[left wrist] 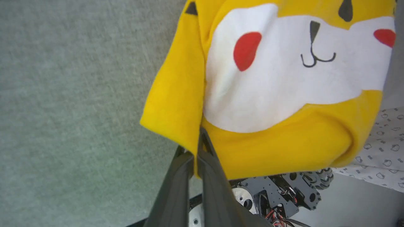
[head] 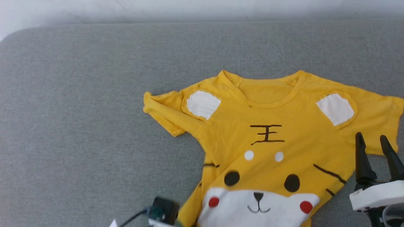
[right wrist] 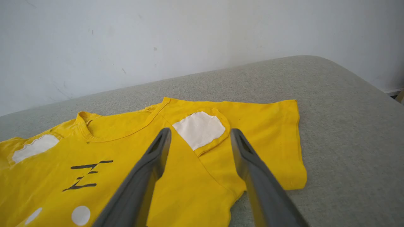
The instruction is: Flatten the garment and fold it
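The garment [head: 271, 138], a bright yellow T-shirt with a cartoon animal face, lies face up on the grey padded surface [head: 94, 110], collar towards the far side. Its left sleeve [head: 164, 110] is crumpled; the right sleeve [right wrist: 268, 135] lies flat. In the left wrist view my left gripper [left wrist: 199, 140] is shut on the garment's [left wrist: 284, 94] lower left edge, where the hem droops over the near edge of the surface. The left wrist's dark block [head: 164, 212] shows at the bottom of the head view. My right gripper [head: 371, 137] [right wrist: 200, 134] stands open over the shirt's right side, near the white ear patch [right wrist: 199, 129].
A white wall [right wrist: 189, 37] runs behind the surface, whose far corners are rounded [head: 12, 34]. Below the near edge sit the robot's dark base [left wrist: 277, 192] and a white patterned cloth [left wrist: 378, 148]. Bare grey surface lies left of the shirt.
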### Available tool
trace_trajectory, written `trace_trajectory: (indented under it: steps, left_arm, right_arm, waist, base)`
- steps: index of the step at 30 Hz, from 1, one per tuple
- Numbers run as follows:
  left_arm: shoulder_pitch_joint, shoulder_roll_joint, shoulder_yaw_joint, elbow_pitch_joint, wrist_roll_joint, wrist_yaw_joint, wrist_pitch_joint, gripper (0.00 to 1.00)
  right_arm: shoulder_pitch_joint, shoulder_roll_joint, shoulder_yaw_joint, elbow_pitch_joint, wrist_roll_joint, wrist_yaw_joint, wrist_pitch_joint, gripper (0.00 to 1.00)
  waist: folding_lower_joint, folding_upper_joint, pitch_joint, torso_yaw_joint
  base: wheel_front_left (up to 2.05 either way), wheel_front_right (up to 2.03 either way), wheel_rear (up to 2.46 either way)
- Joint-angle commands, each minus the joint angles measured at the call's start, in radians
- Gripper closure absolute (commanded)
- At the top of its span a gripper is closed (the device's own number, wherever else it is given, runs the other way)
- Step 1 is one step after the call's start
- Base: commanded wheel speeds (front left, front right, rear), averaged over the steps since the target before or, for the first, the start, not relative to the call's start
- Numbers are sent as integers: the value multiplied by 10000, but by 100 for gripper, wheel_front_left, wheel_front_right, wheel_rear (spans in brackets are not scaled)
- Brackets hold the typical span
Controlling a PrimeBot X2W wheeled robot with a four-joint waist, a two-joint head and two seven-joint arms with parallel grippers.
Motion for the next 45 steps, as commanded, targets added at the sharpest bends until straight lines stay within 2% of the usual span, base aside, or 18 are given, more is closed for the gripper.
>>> trace_trajectory:
  steps: [1,9,12,13,14,15,17,22,25,27,29,34,38,45]
  left_arm:
    - [176,38,11,-68,-70,60,54,100]
    - [2578,665,-364,-1281,-912,537,1623,100]
    - [2864,667,-203,-1449,-924,779,1476,100]
    - [2857,666,-117,-1421,-815,837,1257,84]
    - [2818,639,-20,-1369,-720,875,982,48]
    - [2765,578,88,-1302,-671,895,674,0]
    - [2601,406,358,-1146,-656,909,-9,0]
    - [1964,185,1113,-1060,-1155,616,-1042,0]
    - [1025,33,1699,-1275,-830,793,-1852,0]
    - [274,-71,1747,-1359,-428,799,-2316,0]
    - [-490,-264,1556,-1370,-72,703,-2688,0]
    - [-2295,-841,395,-812,553,10,-2976,0]
    - [-3326,-1178,-522,386,926,-506,-2685,0]
    - [-4230,-1449,-1181,2777,1175,-800,-2252,0]
  right_arm:
    - [76,15,-11,9,73,-19,-44,0]
    - [286,15,-30,139,110,-19,31,0]
    - [351,15,-118,157,97,-19,66,0]
    - [379,15,-147,162,89,-19,72,0]
    - [406,15,-148,163,81,-19,80,0]
    - [427,15,-132,160,79,-19,92,0]
    - [434,15,-97,146,80,-19,126,0]
    - [408,15,-78,82,80,-19,181,0]
    - [381,15,-63,24,68,-19,191,0]
    - [356,15,-36,-7,69,-19,194,0]
    - [322,15,-76,-33,59,-19,199,0]
    - [105,15,-403,-279,-46,-19,220,0]
    - [-125,15,-724,-723,-97,-19,304,0]
    - [-445,15,-1068,-1432,-185,-19,394,0]
  waist:
    - [1,-2,-193,165]
    - [1,-2,-501,401]
    - [1,-2,-601,518]
    - [1,-2,-641,564]
    - [1,-2,-674,596]
    - [1,-2,-702,619]
    - [1,-2,-743,642]
    - [1,-2,-741,655]
    - [1,-2,-639,621]
    - [1,-2,-551,564]
    - [1,-2,-474,502]
    - [1,-2,-313,277]
    - [1,-2,-181,25]
    - [1,-2,73,-456]
  base:
    - [0,0,0]
    - [0,0,0]
    - [0,0,0]
    - [0,0,0]
    - [0,0,0]
    - [0,0,0]
    - [0,0,0]
    - [0,0,0]
    - [0,0,0]
    - [0,0,0]
    - [0,0,0]
    - [0,0,0]
    - [0,0,0]
    - [0,0,0]
